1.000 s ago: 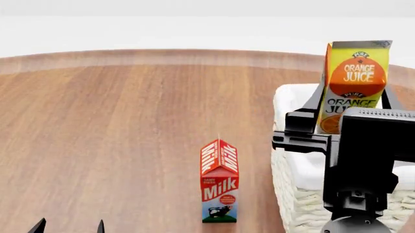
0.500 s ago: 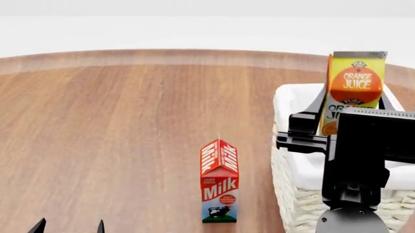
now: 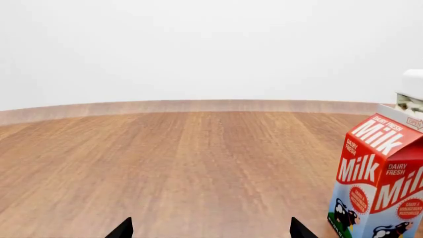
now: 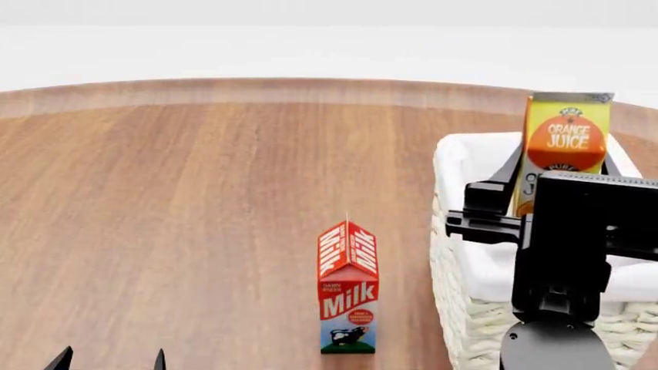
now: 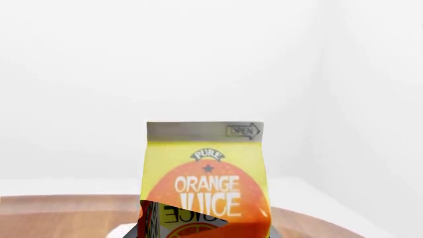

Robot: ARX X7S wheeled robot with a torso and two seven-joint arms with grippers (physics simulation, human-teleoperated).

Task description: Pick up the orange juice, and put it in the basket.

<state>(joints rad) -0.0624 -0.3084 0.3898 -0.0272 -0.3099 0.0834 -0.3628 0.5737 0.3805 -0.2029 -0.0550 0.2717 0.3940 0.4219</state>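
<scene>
**Layout around the basket**

The basket [image 4: 458, 231] stands on the bench [image 4: 206, 193], at the head view's right edge. The juice [image 4: 566, 142] is upright above the basket's far part, its lower half hidden behind the right gripper [image 4: 560, 200], which reaches over the basket from the near side. The milk [image 4: 347, 287] stands on the bench left of the basket, near its front corner, apart from it. The left gripper [image 4: 108, 360] is well left of the basket, at the bench's near edge.

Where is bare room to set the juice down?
Bare wood lies everywhere left of and beyond the Milk carton. The crowded spot is the basket side, where the right gripper holds the orange juice over it.
</scene>
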